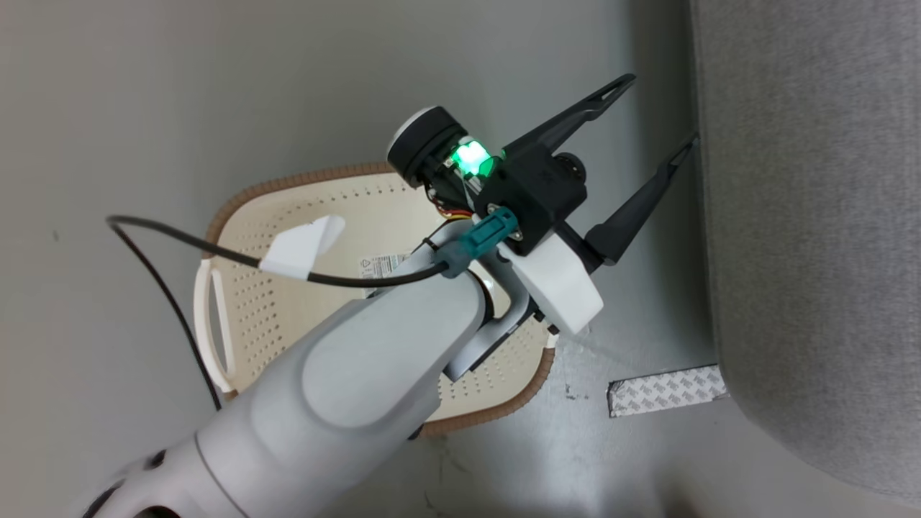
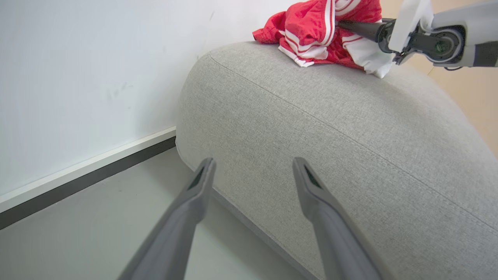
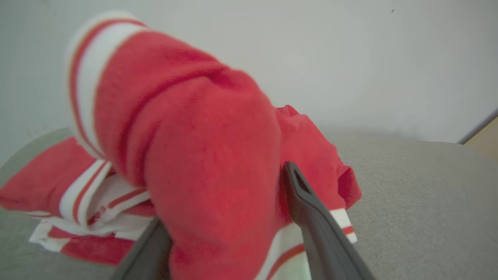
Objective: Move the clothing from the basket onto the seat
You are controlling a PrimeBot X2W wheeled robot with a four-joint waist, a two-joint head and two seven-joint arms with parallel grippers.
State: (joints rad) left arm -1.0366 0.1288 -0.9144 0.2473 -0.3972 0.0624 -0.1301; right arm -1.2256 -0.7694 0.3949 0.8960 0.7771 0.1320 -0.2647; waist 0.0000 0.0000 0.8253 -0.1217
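The big grey sofa (image 1: 813,216) runs down the right side of the head view. In the left wrist view it (image 2: 330,136) fills the middle and the right, with a white wall (image 2: 78,77) at the upper left and a dark strip (image 2: 78,179) along the bottom of the wall.

The cream basket (image 1: 237,205) with the brown rim sits on the grey floor (image 1: 144,108) in the middle of the head view, near the sofa but not touching it. A pale arm covers much of it. The part of its bottom that shows has rows of little holes and one small paper label (image 1: 385,265) on it.

The red jersey (image 2: 311,31) lies in a heap on top of the sofa, at the top of the left wrist view. In the right wrist view it (image 3: 202,155) is close and blurry. One fold stands up high, and the rest lies crumpled on the sofa to its left and right.

The left gripper (image 1: 662,108) is above the basket's right side. Its fingers are spread apart and hold nothing. One fingertip is right at the sofa's edge.

The right gripper (image 2: 344,25) reaches into the jersey from the upper right of the left wrist view. In its own view its fingers (image 3: 311,217) are spread wide, with red cloth bunched between them and over the left one.

A strip of grey tape (image 1: 665,388) lies on the floor at the lower right of the head view, and its end meets the sofa.
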